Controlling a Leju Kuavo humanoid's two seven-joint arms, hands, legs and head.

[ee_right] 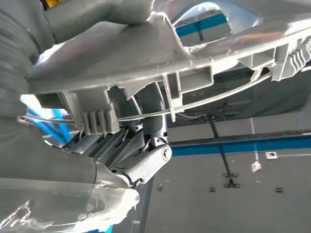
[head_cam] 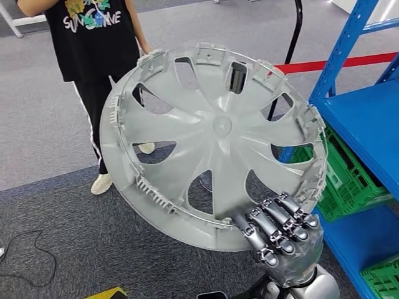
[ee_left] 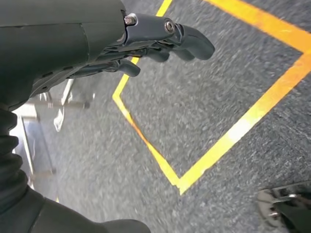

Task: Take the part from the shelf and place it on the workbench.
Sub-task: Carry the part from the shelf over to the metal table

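We hold the wheel cover up beside the shelf.

Our right hand, at the lower right of the frame, grips the grey wheel cover by its lower rim, fingers curled over the edge; the cover fills the centre, tilted, in the air above the carpet. The blue shelf stands at the right, a person at the upper left. Our left hand hangs over the floor, fingers loosely spread, holding nothing.
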